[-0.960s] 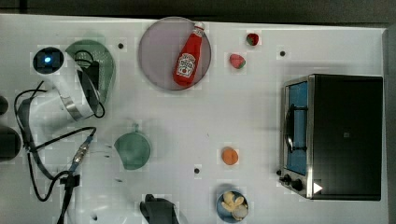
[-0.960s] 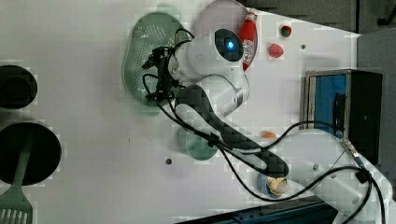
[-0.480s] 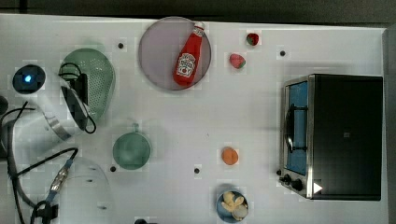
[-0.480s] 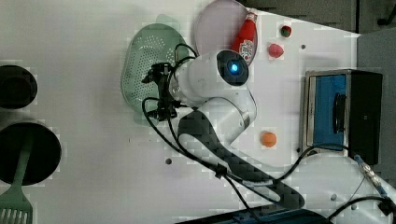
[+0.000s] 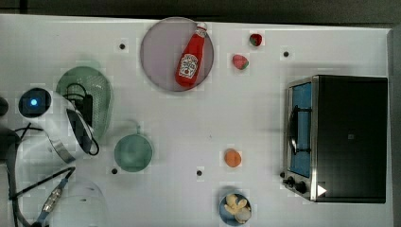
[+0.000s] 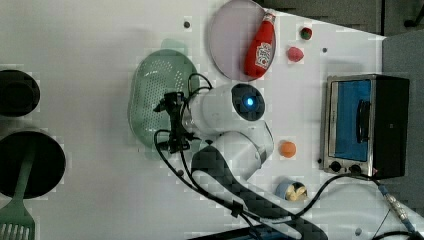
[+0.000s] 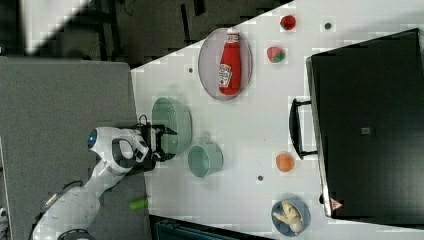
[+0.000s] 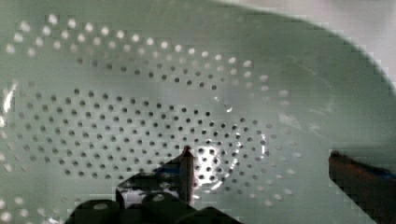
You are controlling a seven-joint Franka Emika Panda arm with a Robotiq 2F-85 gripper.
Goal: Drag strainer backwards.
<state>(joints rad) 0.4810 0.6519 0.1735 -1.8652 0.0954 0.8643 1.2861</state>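
The strainer (image 5: 97, 87) is a pale mint-green oval colander with a dotted basin, lying near the top view's left edge. It also appears in the left view (image 6: 152, 90) and the right view (image 7: 176, 117). My gripper (image 5: 86, 109) hangs over the end of the strainer closest to the arm, also seen in the left view (image 6: 170, 123) and the right view (image 7: 166, 143). In the wrist view the gripper (image 8: 261, 163) is open. One dark fingertip (image 8: 187, 163) reaches down into the holed basin (image 8: 140, 102), and the other finger (image 8: 359, 177) sits over the strainer's wall.
A round solid green cup (image 5: 134, 152) stands close beside the strainer. Farther off are a grey plate (image 5: 158, 52) holding a ketchup bottle (image 5: 190, 61), a toaster oven (image 5: 340, 137), an orange (image 5: 232, 158), two strawberries and a blue bowl (image 5: 235, 208). Dark pans (image 6: 20, 160) are at the left view's left.
The strainer has slid downward in the top view and in the left view, and the gripper has moved the same way. The green cup has stayed put.
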